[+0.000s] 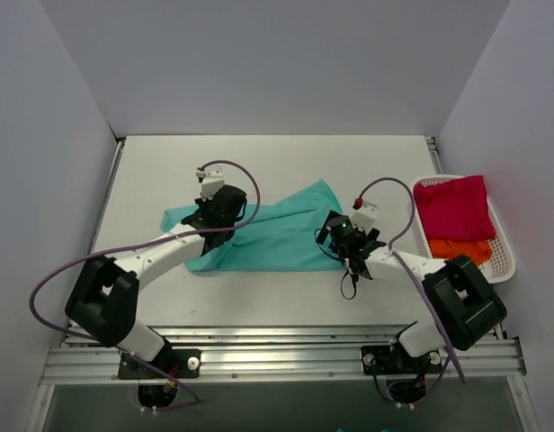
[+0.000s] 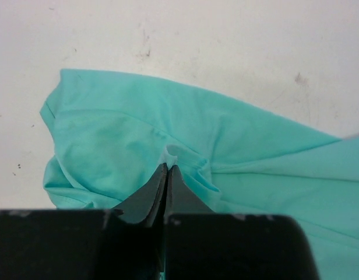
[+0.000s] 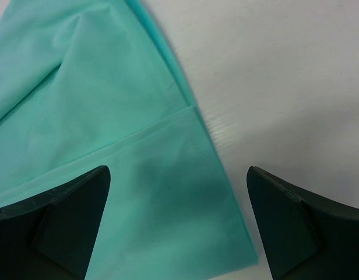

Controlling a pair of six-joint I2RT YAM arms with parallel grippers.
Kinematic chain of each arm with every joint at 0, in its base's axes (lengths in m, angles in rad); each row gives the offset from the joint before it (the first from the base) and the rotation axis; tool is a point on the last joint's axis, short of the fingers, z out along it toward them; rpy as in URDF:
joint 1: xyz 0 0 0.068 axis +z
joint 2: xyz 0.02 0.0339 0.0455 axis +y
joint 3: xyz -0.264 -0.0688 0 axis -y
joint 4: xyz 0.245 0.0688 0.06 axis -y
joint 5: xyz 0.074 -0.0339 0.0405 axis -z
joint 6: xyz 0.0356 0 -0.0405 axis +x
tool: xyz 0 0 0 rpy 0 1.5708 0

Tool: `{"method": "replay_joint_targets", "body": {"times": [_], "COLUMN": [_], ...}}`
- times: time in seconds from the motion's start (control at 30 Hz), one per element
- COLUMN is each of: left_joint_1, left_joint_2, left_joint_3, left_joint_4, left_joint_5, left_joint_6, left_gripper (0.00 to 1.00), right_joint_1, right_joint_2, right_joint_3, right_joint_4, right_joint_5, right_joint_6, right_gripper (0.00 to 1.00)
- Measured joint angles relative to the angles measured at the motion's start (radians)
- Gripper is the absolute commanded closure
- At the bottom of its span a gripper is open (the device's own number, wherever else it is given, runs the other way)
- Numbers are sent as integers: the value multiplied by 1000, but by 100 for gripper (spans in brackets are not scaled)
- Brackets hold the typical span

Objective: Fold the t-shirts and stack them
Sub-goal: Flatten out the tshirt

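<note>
Teal tee (image 1: 277, 236): lies flat but rumpled at the middle of the table (image 1: 169, 171). Its long axis runs from 9 to 3 o'clock in the top view, and one flap reaches up toward 1 o'clock.
Tee at left gripper: the left gripper (image 2: 168, 170) sits at the tee's 9 o'clock end. A small ridge of cloth is bunched up at the tips, and creases fan out from that spot.
Left gripper: jaws pressed together, pinching that ridge of the teal tee.
Tee at right gripper: the right gripper (image 3: 176, 169) is over the tee's 3 o'clock end, above a hemmed corner. In the wrist view the cloth edge runs from 12 down to 5 o'clock between the jaws. The 9 o'clock jaw is over cloth and the 3 o'clock jaw is over bare table.
Right gripper: jaws wide apart, with nothing between them held. Whether the tips touch the cloth is hard to tell from this angle.
Red tee (image 1: 452, 205): bundled in the far half of the basket (image 1: 504, 243).
Orange tee (image 1: 460, 249): in the same basket, at 6 o'clock of the red tee and touching it.
Basket: white and slotted, at the table's 3 o'clock edge, well apart from the teal tee.
Arms: both reach in from 6 o'clock, the left toward 1 and the right toward 10.
</note>
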Motion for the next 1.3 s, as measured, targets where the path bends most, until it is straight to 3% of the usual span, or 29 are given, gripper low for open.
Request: {"method": "replay_joint_targets", "body": {"times": [0.17, 0.53, 0.73, 0.87, 1.3], "left_joint_1": [71, 103, 111, 113, 113], "left_joint_2": [-92, -82, -82, -81, -64], "left_joint_3": [-56, -115, -134, -135, -135], "left_joint_4": [68, 126, 146, 155, 173], "left_joint_5": [41, 122, 144, 150, 156], "left_joint_6": [10, 26, 26, 26, 26], "left_gripper": [98, 98, 98, 98, 98], "right_joint_1": [-67, -80, -82, -82, -82], "right_joint_2": [-10, 130, 227, 249, 246], "right_joint_3": [-9, 65, 127, 135, 128], "right_joint_4": [0, 19, 56, 82, 65], "right_joint_5": [2, -3, 40, 58, 86], "right_joint_6": [22, 26, 17, 17, 41], "right_gripper": [1, 7, 25, 44, 59]}}
